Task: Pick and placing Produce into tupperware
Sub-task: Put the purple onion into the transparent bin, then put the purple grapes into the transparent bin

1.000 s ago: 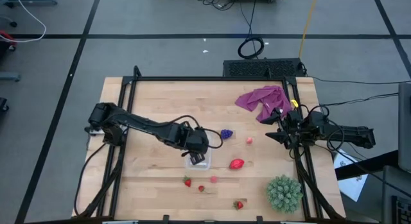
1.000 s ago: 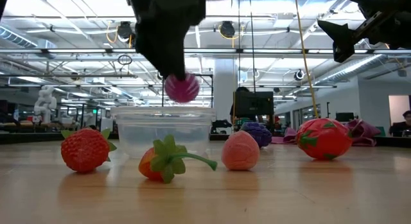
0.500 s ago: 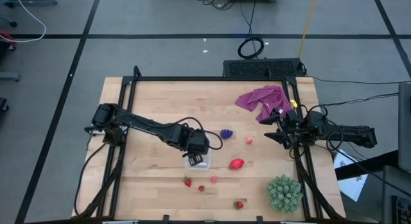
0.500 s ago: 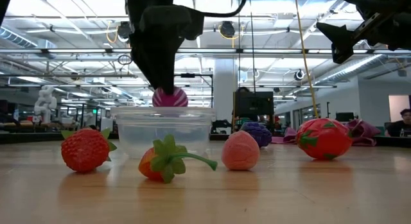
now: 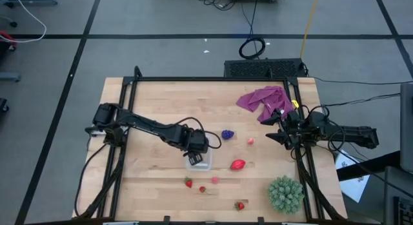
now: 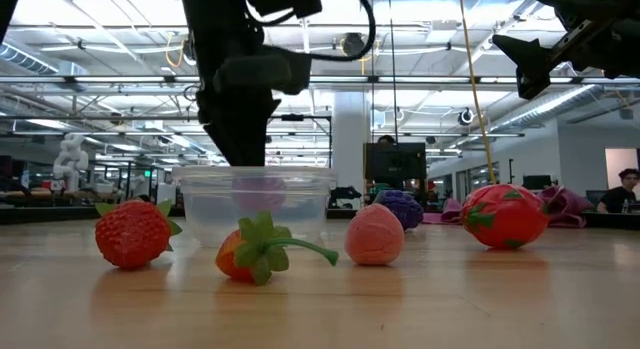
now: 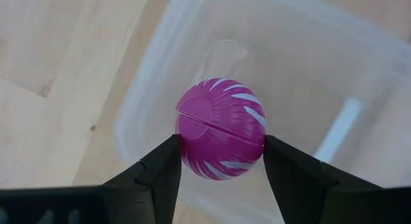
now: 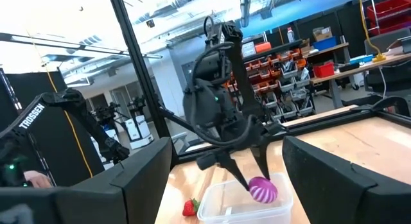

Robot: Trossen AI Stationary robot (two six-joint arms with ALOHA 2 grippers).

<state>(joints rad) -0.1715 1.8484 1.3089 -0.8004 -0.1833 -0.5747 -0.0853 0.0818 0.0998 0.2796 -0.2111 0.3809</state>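
None of the produce lies loose in your tupperware (image 5: 199, 162) yet: the left gripper (image 7: 221, 165) clamps the purple-pink ball (image 7: 221, 129) inside it, unreleased, while strawberries (image 6: 132, 232) and grapes (image 5: 227, 134) wait around it, and the right gripper (image 5: 276, 126), near the table's edge, gapes empty.

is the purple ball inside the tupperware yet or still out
Inside, not released. The low view shows the purple ball behind the tupperware wall, below its rim; the left wrist view shows the left tool clamped on it.

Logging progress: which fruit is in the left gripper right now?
The purple-pink striped ball, pinched by the left gripper inside the tupperware. The strawberries, grapes and big red piece lie loose on the table.
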